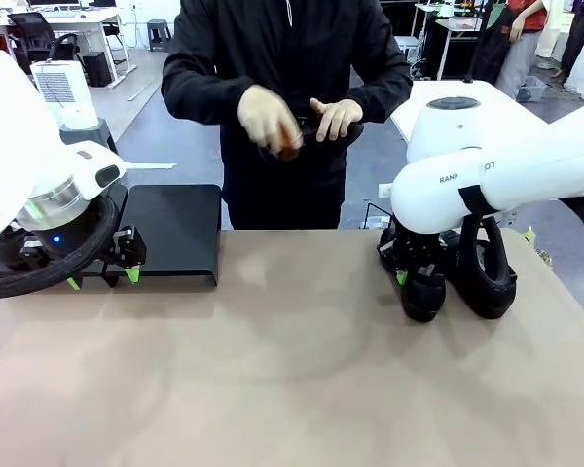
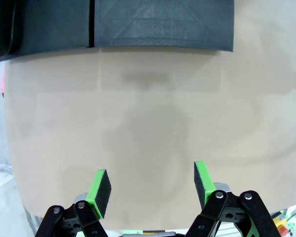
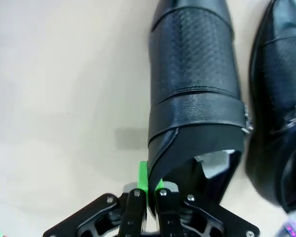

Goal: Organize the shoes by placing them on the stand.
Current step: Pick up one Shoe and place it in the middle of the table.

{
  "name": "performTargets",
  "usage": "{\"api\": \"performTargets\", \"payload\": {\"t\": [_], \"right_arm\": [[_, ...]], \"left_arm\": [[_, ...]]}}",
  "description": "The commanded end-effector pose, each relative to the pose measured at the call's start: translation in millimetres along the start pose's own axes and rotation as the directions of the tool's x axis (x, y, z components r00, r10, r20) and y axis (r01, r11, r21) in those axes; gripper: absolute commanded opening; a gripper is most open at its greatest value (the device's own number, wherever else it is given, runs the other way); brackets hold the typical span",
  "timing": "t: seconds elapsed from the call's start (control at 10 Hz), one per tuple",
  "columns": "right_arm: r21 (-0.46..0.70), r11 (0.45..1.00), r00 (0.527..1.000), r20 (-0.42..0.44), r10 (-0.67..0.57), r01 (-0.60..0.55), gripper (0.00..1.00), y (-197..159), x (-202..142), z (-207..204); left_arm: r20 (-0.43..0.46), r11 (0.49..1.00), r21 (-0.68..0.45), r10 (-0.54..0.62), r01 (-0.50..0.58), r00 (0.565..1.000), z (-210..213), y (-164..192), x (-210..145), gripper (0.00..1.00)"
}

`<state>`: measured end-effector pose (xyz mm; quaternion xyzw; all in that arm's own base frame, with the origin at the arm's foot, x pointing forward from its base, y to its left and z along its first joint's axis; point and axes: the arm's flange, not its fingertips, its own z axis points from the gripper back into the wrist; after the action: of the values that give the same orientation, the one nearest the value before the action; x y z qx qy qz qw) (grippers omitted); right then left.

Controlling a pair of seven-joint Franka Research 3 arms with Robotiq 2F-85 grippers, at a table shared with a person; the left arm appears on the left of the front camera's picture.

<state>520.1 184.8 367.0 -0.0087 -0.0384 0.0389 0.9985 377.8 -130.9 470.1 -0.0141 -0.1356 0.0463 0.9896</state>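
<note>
Most of the broad tan table [image 1: 292, 389] lies bare before us, an open stretch running from its near edge to the middle and across between the two arms. We see the white right arm [image 1: 506, 175] reaching low over the table's right part and the white left arm [image 1: 19, 146] bent down at its left side. The low matte-black flat metal stand [image 1: 175, 224] sits at the far left, its bent-down front edge turned toward us. In the left wrist view we make out a narrow seam splitting it into two platforms set side by side. Two glossy black leather slip-on shoes stand on the table at the right, well apart from the stand. The first shoe [image 3: 192, 89] has a strap across its top and white paper stuffing [image 3: 217, 160] in its opening. The second shoe [image 3: 281, 108] is just beside it, a thin gap between their sides. The right gripper [image 3: 150, 183] is pinched tight on the rim of the first shoe's opening, one green pad outside the leather. The left gripper [image 2: 152, 186] hangs just in front of the stand's front edge, jaws spread wide over bare table. Beyond the far edge a person in black holds the person's right hand [image 1: 268, 117] and the person's left hand [image 1: 336, 119] close together around something dark with a small brown item [image 1: 289, 148]. We cannot tell what it is.
</note>
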Motion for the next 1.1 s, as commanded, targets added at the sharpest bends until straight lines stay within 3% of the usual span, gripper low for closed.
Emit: {"api": "performTargets", "payload": {"t": [0.0, 0.2, 0.4, 0.6, 0.9, 1.0], "right_arm": [[0.030, 0.998, 0.995, 0.080, -0.058, 0.055, 0.00, 37, -55, 59], [0.106, 0.994, 0.998, 0.043, -0.040, 0.036, 0.00, 79, -107, 80], [0.151, 0.988, 0.998, -0.045, -0.032, 0.038, 0.00, 119, -138, 57], [0.151, 0.989, 0.998, -0.069, 0.015, -0.005, 0.00, 141, -163, 44], [0.139, 0.990, 0.997, -0.064, -0.031, 0.040, 0.00, 149, -167, 19], [0.147, 0.988, 0.997, -0.070, -0.027, 0.037, 0.05, 149, -165, 14]], "left_arm": [[0.011, 1.000, 0.003, -0.008, 0.008, 1.000, 0, 2, 0, 0.87], [0.011, 1.000, 0.003, -0.008, 0.008, 1.000, 0, 2, 0, 0.87], [0.011, 1.000, 0.003, -0.008, 0.008, 1.000, 0, 2, 0, 0.87], [0.011, 1.000, 0.003, -0.008, 0.008, 1.000, 0, 2, 0, 0.87], [0.011, 1.000, 0.003, -0.008, 0.008, 1.000, 0, 2, 0, 0.87], [0.011, 1.000, 0.003, -0.008, 0.008, 1.000, 0, 2, 0, 0.87]]}}
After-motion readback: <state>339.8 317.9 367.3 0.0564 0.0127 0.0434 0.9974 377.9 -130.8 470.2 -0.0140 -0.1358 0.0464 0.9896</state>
